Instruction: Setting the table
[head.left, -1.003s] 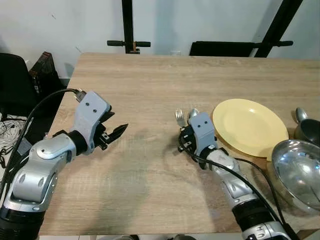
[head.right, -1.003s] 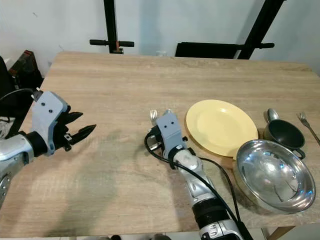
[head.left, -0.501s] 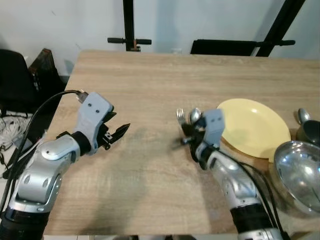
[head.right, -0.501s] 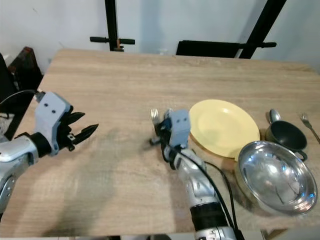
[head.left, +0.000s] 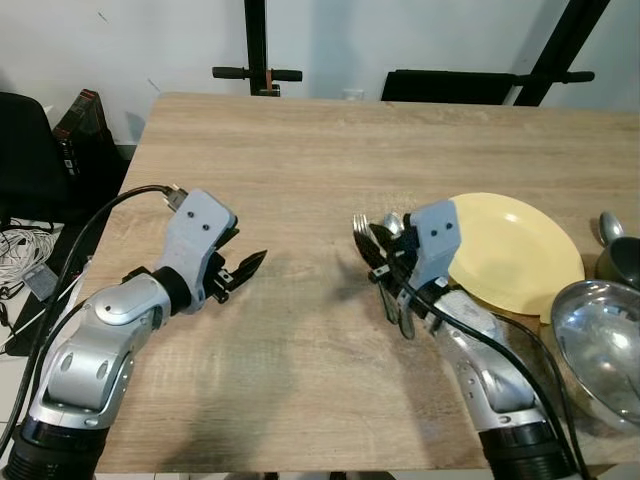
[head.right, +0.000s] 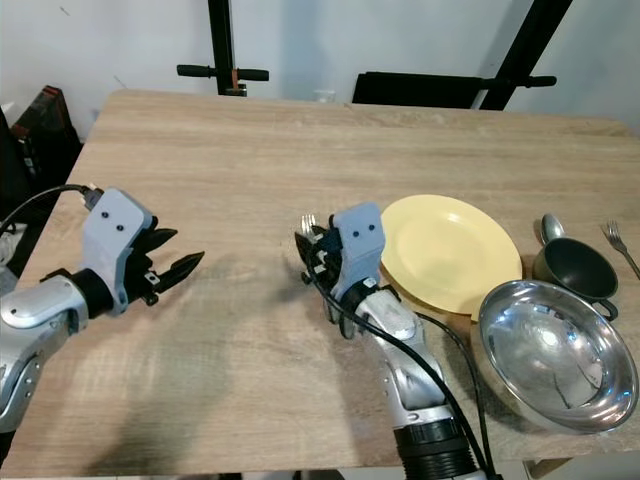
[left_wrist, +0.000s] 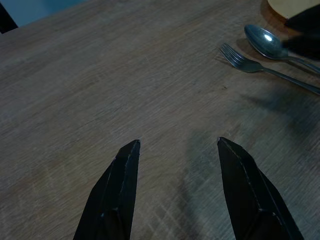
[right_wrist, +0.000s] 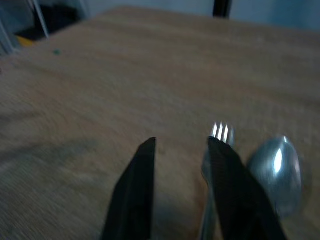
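Observation:
A fork (head.left: 360, 226) and a spoon (head.left: 392, 222) lie side by side on the wooden table (head.left: 300, 150), just left of a yellow plate (head.left: 520, 250). My right gripper (head.left: 382, 252) hovers over their handles, open, with nothing between its fingers. In the right wrist view the fork's tines (right_wrist: 221, 132) show just beside one finger (right_wrist: 225, 180) and the spoon's bowl (right_wrist: 277, 165) lies beyond it. My left gripper (head.left: 248, 262) hangs open above bare wood at the table's left. From the left wrist, the fork (left_wrist: 250, 65) and spoon (left_wrist: 267, 42) lie well ahead of its fingertips (left_wrist: 125, 170).
A steel bowl (head.left: 600, 340) sits at the near right, with a dark cup (head.right: 570, 265) and a second spoon (head.right: 550, 228) behind it. Another fork (head.right: 620, 245) lies at the far right edge. A black chair (head.left: 30, 150) and cables stand left of the table.
My right gripper has risen from low beside the fork and spoon and tilted its wrist, while both pieces stay on the table. The left gripper has hardly moved. The camera shifted slightly.

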